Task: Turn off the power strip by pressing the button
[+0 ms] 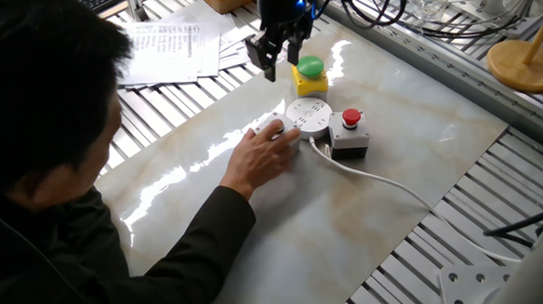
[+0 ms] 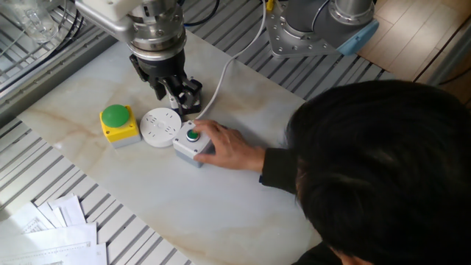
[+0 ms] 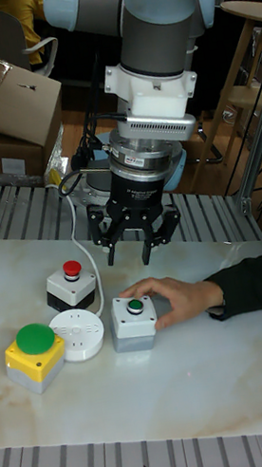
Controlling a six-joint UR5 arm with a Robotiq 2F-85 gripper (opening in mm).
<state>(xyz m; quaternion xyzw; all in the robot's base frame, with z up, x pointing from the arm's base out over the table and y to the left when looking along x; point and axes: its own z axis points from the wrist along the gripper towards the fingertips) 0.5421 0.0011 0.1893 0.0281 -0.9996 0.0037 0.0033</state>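
Marble-patterned tabletop point(image 3: 179, 398) carries a tight cluster: nearest, a person's hand point(image 3: 176, 299) steadies the grey box with green button point(image 3: 132, 321), just beside the round flat white power strip point(image 3: 78, 334); behind hovers the black two-finger gripper point(image 3: 128, 254), fingers narrowly apart, presumably poised to press.

Marble-look table point(image 2: 243, 221), power strip point(image 2: 160, 126), three button boxes, papers point(image 2: 51, 224)

The power strip point(image 3: 78, 333) sits between three button boxes point(image 3: 132, 319).
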